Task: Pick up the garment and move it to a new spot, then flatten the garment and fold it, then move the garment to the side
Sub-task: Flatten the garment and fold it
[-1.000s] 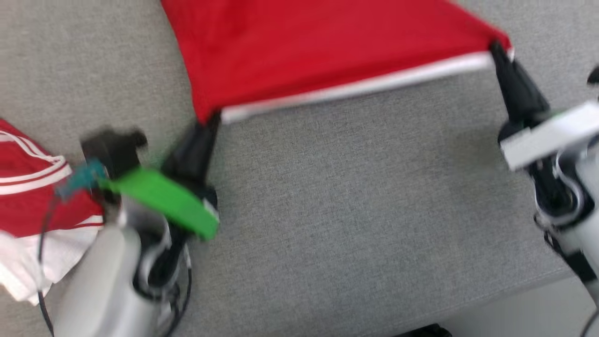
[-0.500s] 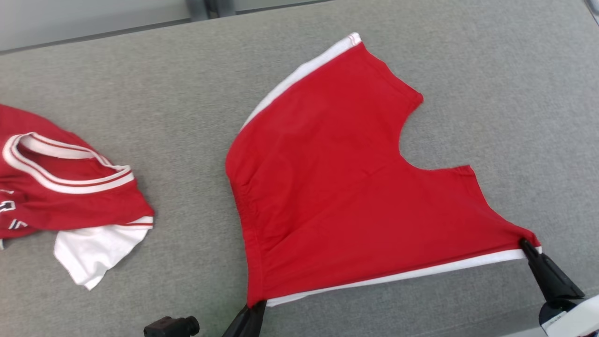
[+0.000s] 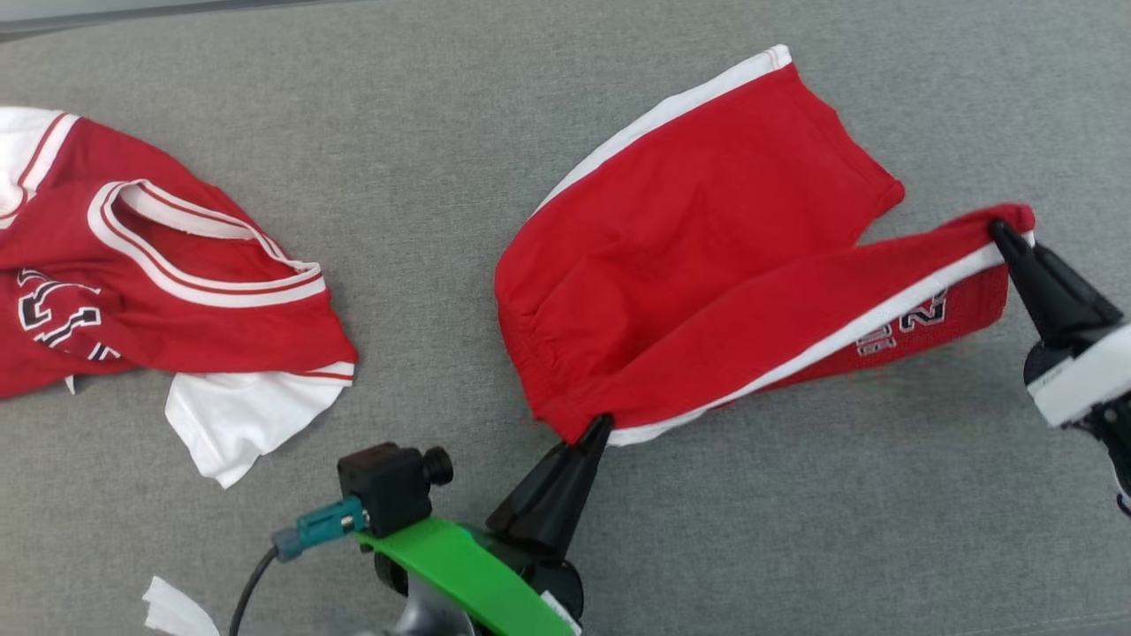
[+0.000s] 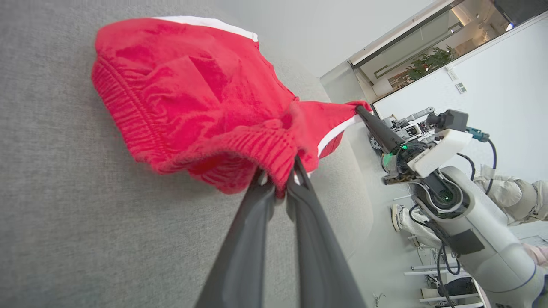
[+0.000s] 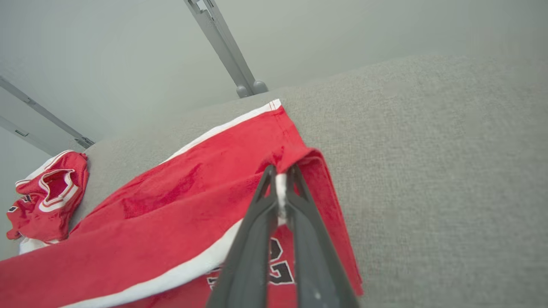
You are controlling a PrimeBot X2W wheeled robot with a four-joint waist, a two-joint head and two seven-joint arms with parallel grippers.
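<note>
- Pinching the garment (image 3: 698, 256) by its waistband in my left jaws, leg hem in my right jaws.
- I'm holding that edge raised, ready for folding over.

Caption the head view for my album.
Left hand and right hand hold the shorts by their striped edge over a grey surface; jersey at left.
</note>
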